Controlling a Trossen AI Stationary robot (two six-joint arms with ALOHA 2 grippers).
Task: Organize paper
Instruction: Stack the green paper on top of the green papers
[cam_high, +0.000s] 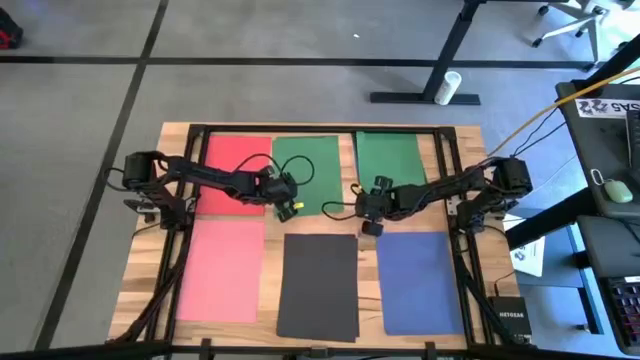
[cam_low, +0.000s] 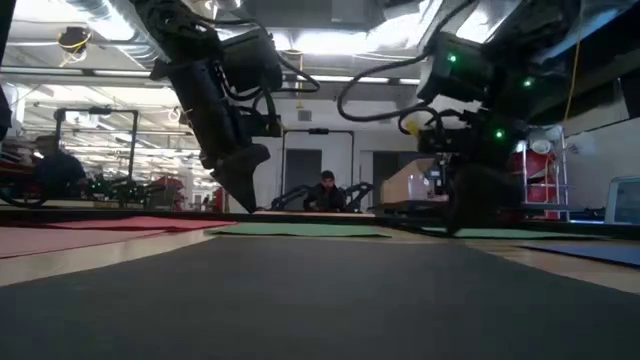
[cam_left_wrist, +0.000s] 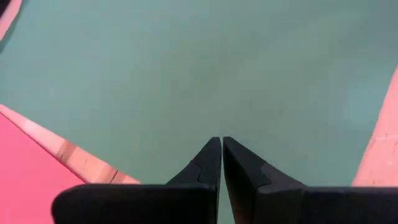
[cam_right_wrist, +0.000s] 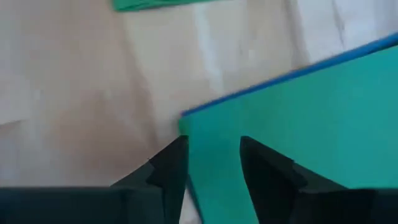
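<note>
Matt paper on a pale wooden table

The table (cam_high: 462, 290) is of light wood boards with visible grain, smooth and without shine. The red sheet (cam_high: 228, 160), the pink sheet (cam_high: 221, 270), the two green sheets (cam_high: 312, 170), the dark grey sheet (cam_high: 318, 285) and the blue sheet (cam_high: 418, 280) are thin plain paper, flat and matt. The left gripper (cam_left_wrist: 221, 152) has smooth black fingers (cam_left_wrist: 245, 168) that look like matt plastic, and so does the right gripper (cam_right_wrist: 213, 163).

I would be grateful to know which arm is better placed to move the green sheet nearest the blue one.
The right gripper: its jaws straddle that green sheet's corner, by the blue sheet. The left gripper, shut, hovers over the other green sheet.
</note>
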